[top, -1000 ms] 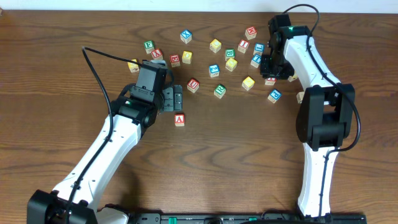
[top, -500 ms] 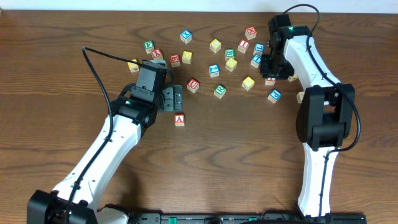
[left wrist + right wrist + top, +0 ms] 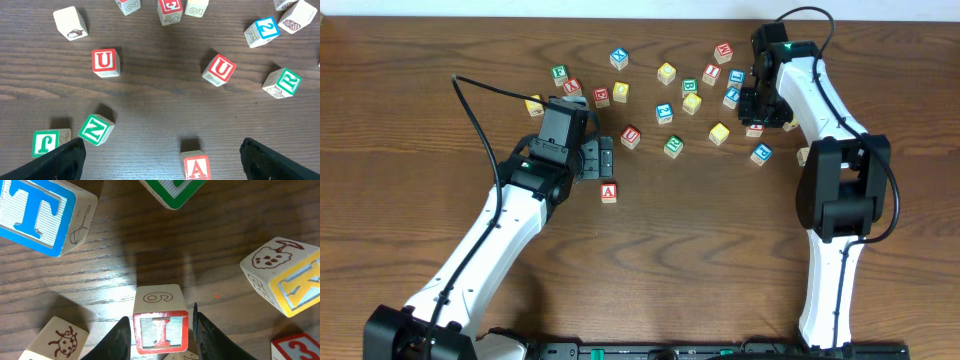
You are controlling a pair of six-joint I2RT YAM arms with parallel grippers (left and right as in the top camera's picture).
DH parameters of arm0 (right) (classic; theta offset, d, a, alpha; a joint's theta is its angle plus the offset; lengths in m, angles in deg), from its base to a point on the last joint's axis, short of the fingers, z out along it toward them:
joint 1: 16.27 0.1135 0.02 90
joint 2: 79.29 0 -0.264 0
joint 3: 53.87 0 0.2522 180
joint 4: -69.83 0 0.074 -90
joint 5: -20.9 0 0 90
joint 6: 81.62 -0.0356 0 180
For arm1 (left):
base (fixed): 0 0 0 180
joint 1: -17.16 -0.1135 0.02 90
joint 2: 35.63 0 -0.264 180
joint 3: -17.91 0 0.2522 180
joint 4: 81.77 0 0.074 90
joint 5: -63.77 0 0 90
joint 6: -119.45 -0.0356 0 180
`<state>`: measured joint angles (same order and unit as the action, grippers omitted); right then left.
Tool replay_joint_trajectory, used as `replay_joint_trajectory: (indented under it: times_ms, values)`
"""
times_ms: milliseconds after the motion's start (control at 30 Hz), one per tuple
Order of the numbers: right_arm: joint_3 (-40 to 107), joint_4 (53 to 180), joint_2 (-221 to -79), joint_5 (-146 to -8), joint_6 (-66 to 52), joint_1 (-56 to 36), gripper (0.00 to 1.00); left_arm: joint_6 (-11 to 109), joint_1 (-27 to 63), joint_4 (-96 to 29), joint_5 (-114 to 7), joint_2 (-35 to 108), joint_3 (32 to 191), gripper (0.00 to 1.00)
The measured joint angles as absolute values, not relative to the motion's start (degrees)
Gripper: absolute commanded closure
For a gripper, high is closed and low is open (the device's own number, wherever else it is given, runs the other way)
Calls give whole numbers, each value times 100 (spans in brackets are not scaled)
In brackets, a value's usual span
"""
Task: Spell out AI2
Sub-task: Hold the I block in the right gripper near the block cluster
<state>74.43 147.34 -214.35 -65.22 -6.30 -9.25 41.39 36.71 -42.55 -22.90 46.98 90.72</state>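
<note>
The red A block (image 3: 609, 192) lies apart from the cluster, just below my left gripper (image 3: 604, 158). In the left wrist view the A block (image 3: 196, 166) sits between the wide-open fingers, nearer the right one, and touches neither; my left gripper (image 3: 162, 145) holds nothing. The blue 2 block (image 3: 265, 31) lies tilted at the upper right of that view. My right gripper (image 3: 757, 118) is low over the right side of the cluster. In the right wrist view its fingers (image 3: 122, 337) stand on both sides of the red I block (image 3: 161, 332), but my right gripper (image 3: 160, 315) is not shut on it.
Many other letter blocks are scattered across the back of the table (image 3: 720, 260): two red U blocks (image 3: 103, 61) (image 3: 220, 67), a green N (image 3: 95, 129), a green R (image 3: 282, 82), a blue T (image 3: 37, 212), and a ladybird-picture block (image 3: 57, 340) beside the right gripper.
</note>
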Motion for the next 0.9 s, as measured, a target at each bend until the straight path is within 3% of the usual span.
replay_joint_trajectory:
  times_ms: [900]
  values:
    - [7124,14546,-21435,-6522,-630,-925,66,4139,3671,-4255,-2292,4698,9072,3]
